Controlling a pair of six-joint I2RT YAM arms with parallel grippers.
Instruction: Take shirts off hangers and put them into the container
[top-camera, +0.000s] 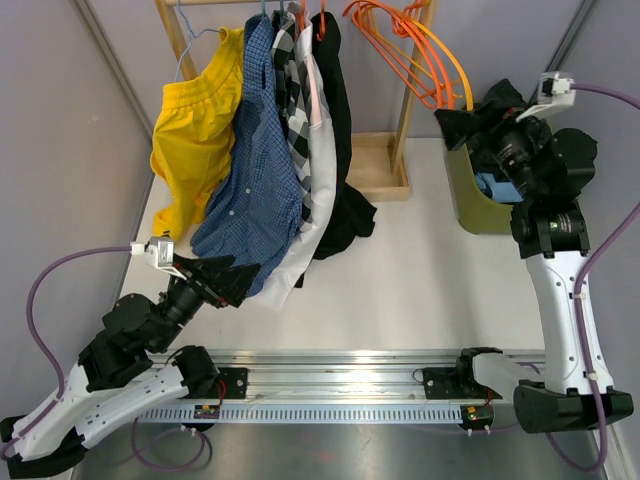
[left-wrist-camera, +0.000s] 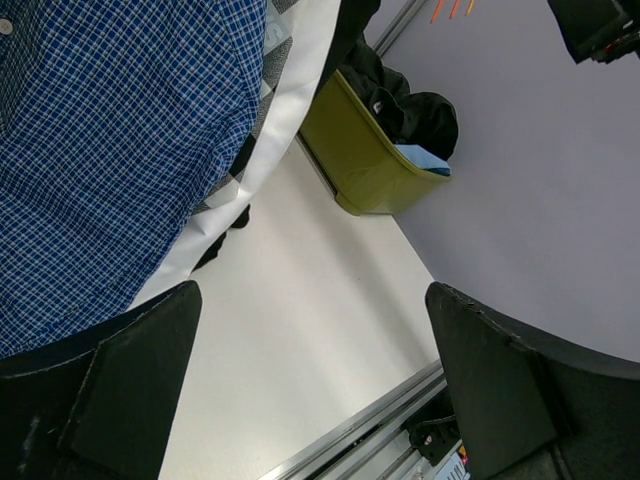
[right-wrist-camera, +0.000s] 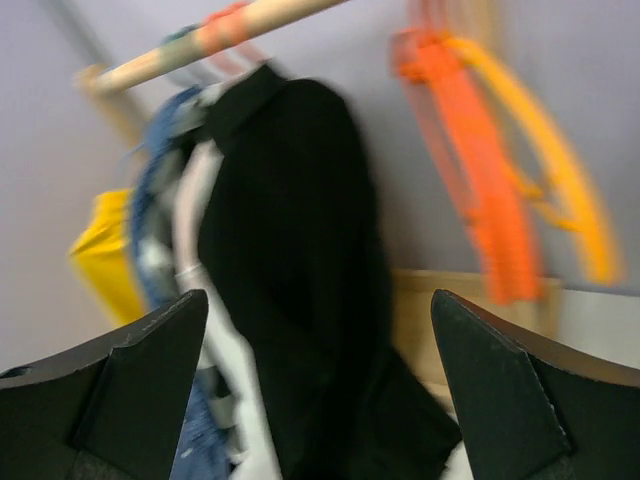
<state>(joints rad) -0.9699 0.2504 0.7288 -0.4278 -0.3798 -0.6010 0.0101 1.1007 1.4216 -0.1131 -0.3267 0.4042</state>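
- near-left: left gripper (top-camera: 232, 283) is high over the table (top-camera: 420, 290), jaws spread wide, nothing between them. Its tips are just beside the hem of the dark blue check shirt (top-camera: 255, 175); contact cannot be told.
- far-right: right gripper (top-camera: 472, 118) is raised above the container (top-camera: 470, 208), jaws wide apart, holding nothing, facing the rack.
- the container sits at the right table edge, close to the wall (top-camera: 600, 60).
- open room: a bare white stretch lies between the hanging shirts and the container, and runs down to the rail (top-camera: 340, 385) at the near edge.
- wooden rack (top-camera: 408, 110) at the far side carries five garments packed together: yellow shorts (top-camera: 195, 140), dark blue check shirt, black-and-white check shirt (top-camera: 290, 90), white shirt (top-camera: 322, 170), black shirt (top-camera: 340, 130).
- their hems hang low toward the table; whether they rest on it is unclear.
- empty orange hangers (top-camera: 420, 55) are bunched at the right end of the rack, near the right gripper.
- the left wrist view shows the container's inside: black cloth (left-wrist-camera: 412, 105) and light blue cloth (left-wrist-camera: 425, 158) lie in it.
- in the top view the right arm covers most of the container; only black cloth and a blue scrap show.
- the right wrist view is blurred: black shirt in front, orange hangers to the right, rod (right-wrist-camera: 230, 30) above, yellow at the left edge.
- the hooks of the hung shirts are cut off by the top frame edge, and their hangers are mostly hidden under cloth.
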